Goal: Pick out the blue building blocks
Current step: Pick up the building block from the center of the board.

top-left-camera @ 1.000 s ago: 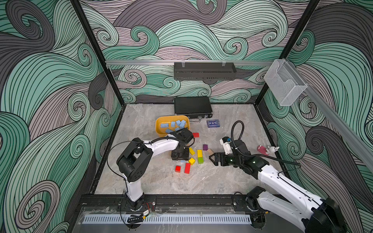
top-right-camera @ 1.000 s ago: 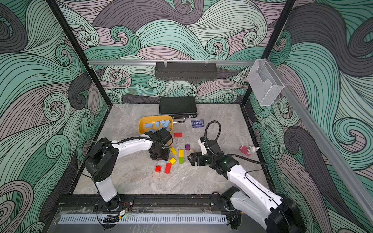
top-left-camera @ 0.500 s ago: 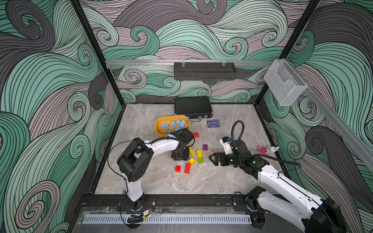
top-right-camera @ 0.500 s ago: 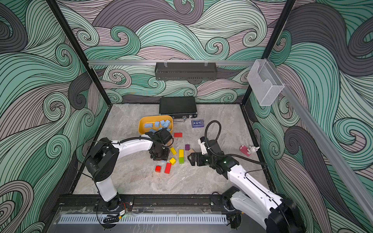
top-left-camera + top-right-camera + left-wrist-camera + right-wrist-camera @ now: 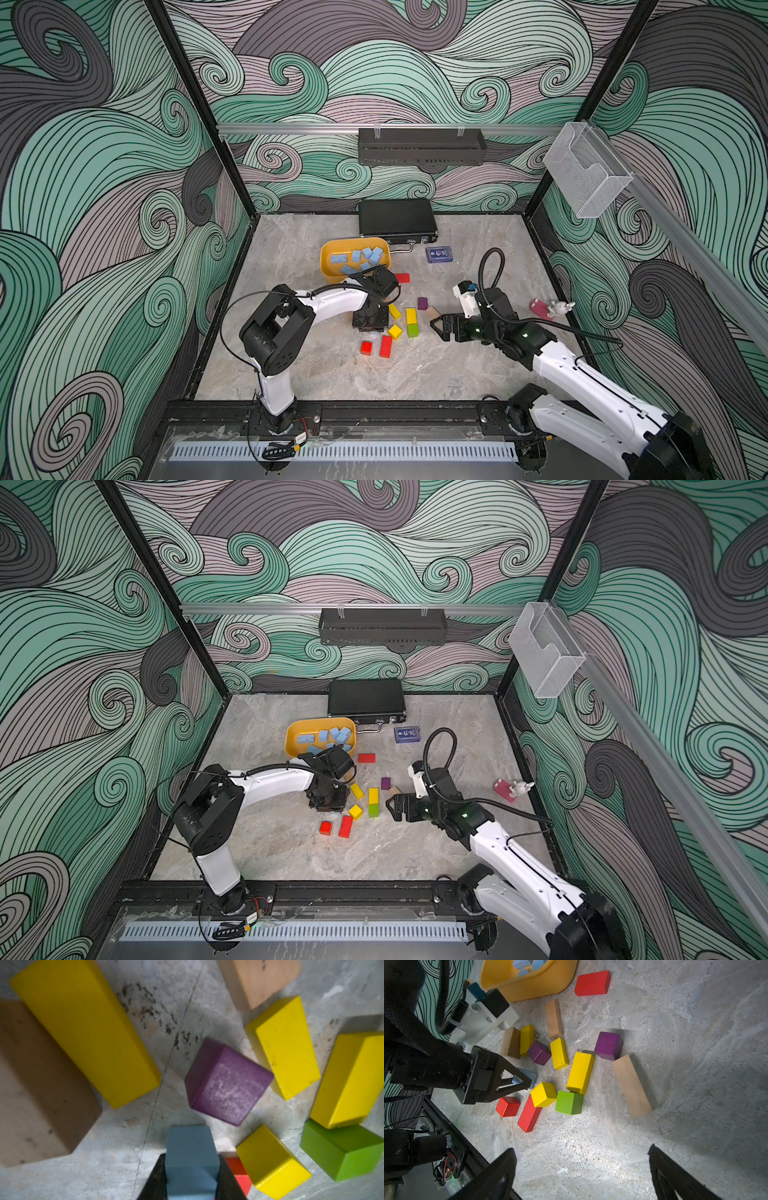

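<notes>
**Left wrist view: left gripper [image 5: 191,1169] clamped on a blue block [image 5: 192,1145]**

Nearest the front rail, two red blocks [image 5: 385,346] lay side by side on the marble table [image 5: 332,374]. Just behind them, the left gripper pointed straight down at the edge of the loose pile. Its fingers [image 5: 156,1178] pressed against both sides of the blue block. The right wrist view showed that block low between the fingertips, and whether it touched the table could not be told. A yellow cube [image 5: 395,331] and a green cube [image 5: 412,330] sat just beside it.

The right gripper [image 5: 440,326] hovered on the far side of those cubes. Its fingers [image 5: 496,1178] were spread wide with nothing between them.

Farther back in the pile lay a yellow brick [image 5: 410,316], a purple cube [image 5: 422,303] and a tan block [image 5: 432,311]. Beyond the left arm's wrist, a yellow tray [image 5: 328,253] held the other blue blocks [image 5: 357,255], several of them lying loosely together inside. A third red block [image 5: 402,277] lay on the table just beside the tray.

Behind that sat a navy card box [image 5: 439,254]. A black case [image 5: 397,220] lay flat against the back wall.
</notes>
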